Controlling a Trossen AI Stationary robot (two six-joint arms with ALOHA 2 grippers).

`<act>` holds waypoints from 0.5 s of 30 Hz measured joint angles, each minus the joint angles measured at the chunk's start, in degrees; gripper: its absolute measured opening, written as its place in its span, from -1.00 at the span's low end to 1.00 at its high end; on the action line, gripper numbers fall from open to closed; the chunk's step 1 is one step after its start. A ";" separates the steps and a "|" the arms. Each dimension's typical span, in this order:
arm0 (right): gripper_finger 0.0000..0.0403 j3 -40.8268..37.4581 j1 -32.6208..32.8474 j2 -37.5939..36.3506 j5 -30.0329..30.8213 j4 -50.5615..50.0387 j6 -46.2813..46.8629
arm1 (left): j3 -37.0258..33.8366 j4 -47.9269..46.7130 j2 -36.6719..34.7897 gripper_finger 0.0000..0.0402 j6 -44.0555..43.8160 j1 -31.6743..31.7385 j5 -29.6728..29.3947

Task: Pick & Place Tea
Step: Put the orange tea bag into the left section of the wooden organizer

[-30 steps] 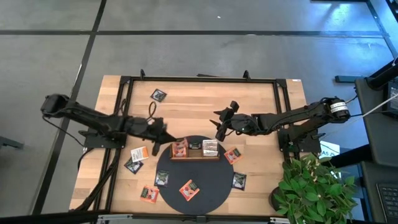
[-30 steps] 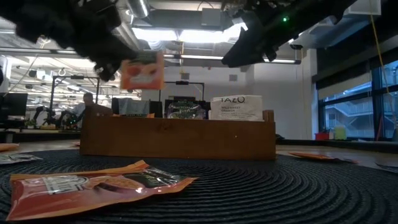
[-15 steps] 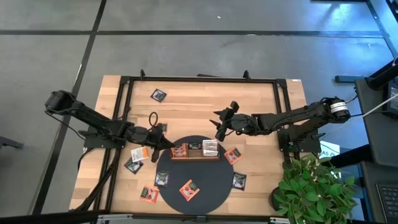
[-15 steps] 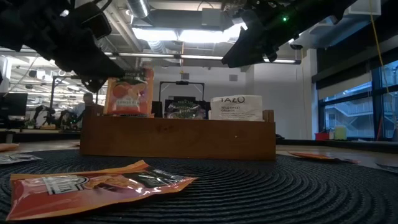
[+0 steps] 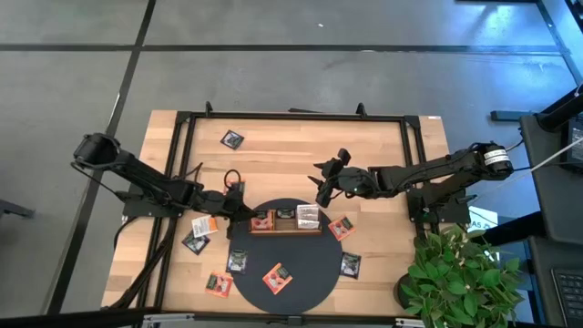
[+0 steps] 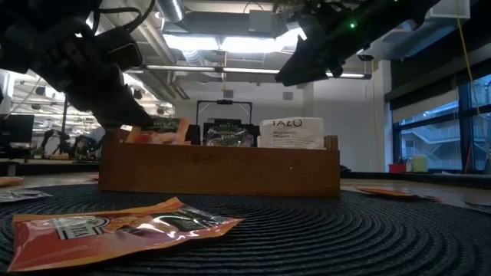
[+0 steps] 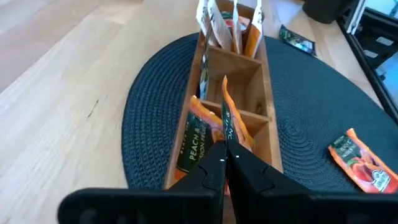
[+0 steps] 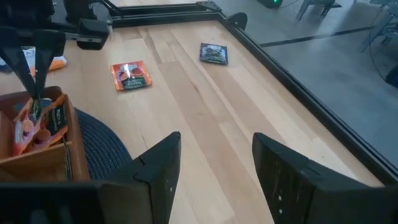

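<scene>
Wooden table [image 5: 291,150], centre frame, carries a dark mat [image 5: 305,264] and tray [image 5: 286,229]. Left gripper [image 7: 225,163] pinches an orange tea sachet [image 7: 229,124] in the tray's end compartment. Right gripper [image 5: 321,187] hangs open above. Office behind.

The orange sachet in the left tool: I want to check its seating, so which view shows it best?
The left wrist view: the orange sachet stands in the tray's end compartment, pinched by the left tool. The low view shows only its top edge above the tray wall; the high view shows it tiny; the right wrist view catches it at the edge.
</scene>
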 joint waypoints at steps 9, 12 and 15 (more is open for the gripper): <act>0.00 0.00 0.00 0.00 -0.01 -0.38 -0.11 | 0.00 0.04 0.10 -0.95 0.01 0.00 0.43; 0.00 0.00 0.00 0.00 -0.01 -0.71 -0.11 | 0.00 0.03 0.10 -0.92 0.00 0.00 0.46; 0.00 0.00 0.00 0.00 -0.02 -0.79 -0.11 | 0.00 0.04 0.10 -0.84 -0.28 0.00 0.65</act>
